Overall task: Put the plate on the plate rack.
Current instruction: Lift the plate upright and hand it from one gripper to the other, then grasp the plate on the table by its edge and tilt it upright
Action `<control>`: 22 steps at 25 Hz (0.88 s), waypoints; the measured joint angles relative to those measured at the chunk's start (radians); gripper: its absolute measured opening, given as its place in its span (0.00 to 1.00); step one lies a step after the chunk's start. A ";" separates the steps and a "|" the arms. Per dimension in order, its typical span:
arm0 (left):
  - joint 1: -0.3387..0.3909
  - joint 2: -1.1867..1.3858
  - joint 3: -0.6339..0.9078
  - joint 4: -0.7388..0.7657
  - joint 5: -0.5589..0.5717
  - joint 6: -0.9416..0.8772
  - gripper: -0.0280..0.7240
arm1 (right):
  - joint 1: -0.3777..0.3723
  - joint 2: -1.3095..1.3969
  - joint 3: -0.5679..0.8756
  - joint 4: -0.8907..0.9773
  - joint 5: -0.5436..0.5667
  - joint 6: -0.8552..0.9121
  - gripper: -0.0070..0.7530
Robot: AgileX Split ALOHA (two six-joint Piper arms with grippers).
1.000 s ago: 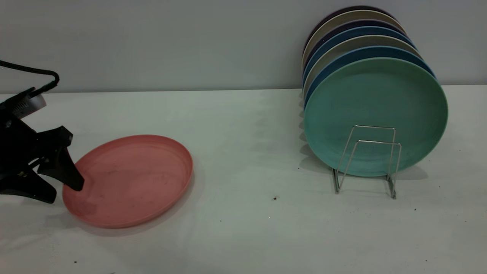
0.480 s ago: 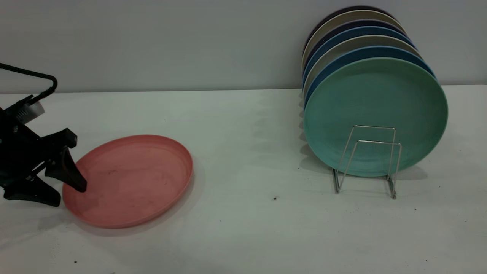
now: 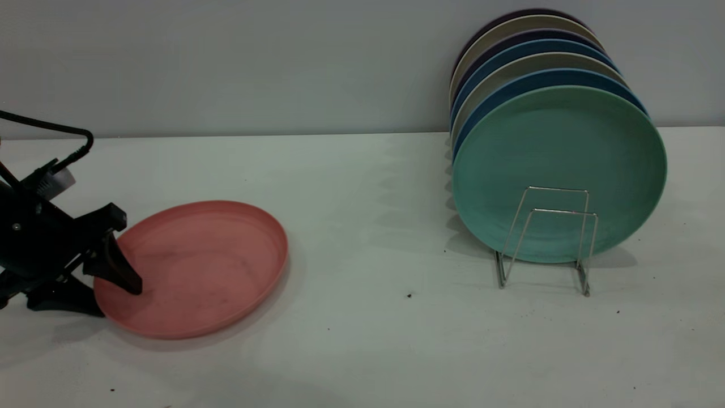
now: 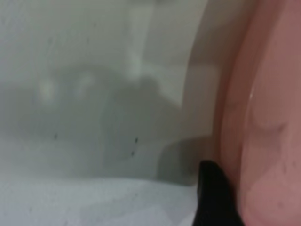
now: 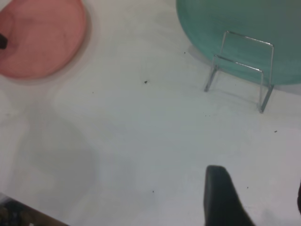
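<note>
The plate (image 3: pixel 195 267) lies flat on the desk (image 3: pixel 362 340), well apart from the plate rack (image 3: pixel 546 241). Our left gripper (image 3: pixel 110 294) straddles its near rim, fingers spread, unclenched. We judge it light, stiff, slippery plastic; pinch that rim.

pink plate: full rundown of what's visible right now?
The pink plate is round, matte salmon, plastic-looking, with a low raised rim and faint dark scuffs inside. It lies flat and face up on the white table, well left of the plate rack and not in it. The left claw straddles its near-left rim, one finger inside the plate, one outside by the rim, open. Nothing else touches it.
</note>
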 joint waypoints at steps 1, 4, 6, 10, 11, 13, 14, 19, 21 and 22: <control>0.000 0.000 0.000 -0.015 -0.003 0.018 0.62 | 0.000 0.000 0.000 0.000 0.000 0.000 0.54; 0.000 0.000 0.000 -0.040 -0.006 0.044 0.42 | 0.000 0.000 0.000 0.000 -0.001 0.000 0.54; 0.000 0.001 0.000 -0.041 -0.007 0.051 0.20 | 0.000 0.000 0.000 0.001 -0.001 0.000 0.54; 0.000 0.000 -0.001 -0.041 -0.019 0.094 0.06 | 0.000 0.000 0.000 0.037 0.000 0.001 0.54; 0.000 -0.005 -0.001 -0.043 -0.023 0.115 0.06 | 0.000 0.000 0.000 0.053 0.003 -0.001 0.54; 0.000 -0.027 -0.008 -0.061 -0.029 0.174 0.06 | 0.000 0.010 0.000 0.099 0.016 -0.019 0.54; 0.000 -0.041 -0.015 -0.084 -0.029 0.214 0.06 | 0.000 0.021 0.000 0.122 0.027 -0.039 0.54; 0.000 -0.109 -0.037 -0.270 0.039 0.449 0.06 | 0.000 0.132 0.000 0.370 0.048 -0.249 0.54; -0.002 -0.115 -0.038 -0.356 0.099 0.521 0.06 | 0.000 0.192 0.000 0.497 0.060 -0.376 0.54; -0.009 -0.115 -0.038 -0.379 0.115 0.539 0.06 | 0.000 0.228 0.000 0.564 0.069 -0.439 0.54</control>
